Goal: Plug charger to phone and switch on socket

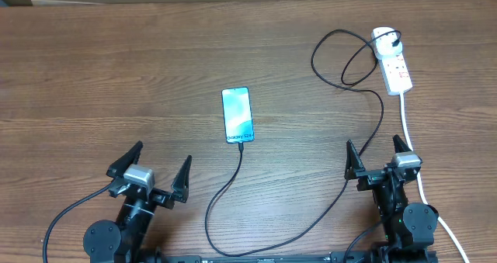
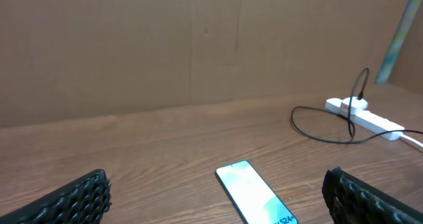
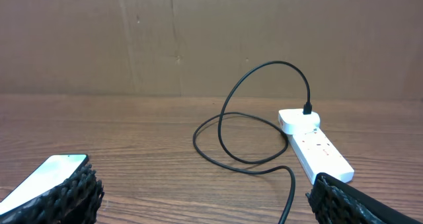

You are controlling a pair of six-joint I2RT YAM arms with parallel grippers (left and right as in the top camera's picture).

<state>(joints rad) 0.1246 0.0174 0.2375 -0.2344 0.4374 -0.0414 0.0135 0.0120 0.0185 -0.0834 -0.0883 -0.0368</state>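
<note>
Seemingly hovering: left pincer [image 1: 164,152], right pincer [image 1: 373,141].

Your left end effector [image 2: 215,179] stands wide open, one finger in each lower corner. Between them you see the phone [image 2: 254,196] flat on the counter [image 2: 132,145], screen lit. Far right, the charger [image 2: 330,140] loops beside the socket [image 2: 370,119].
</note>
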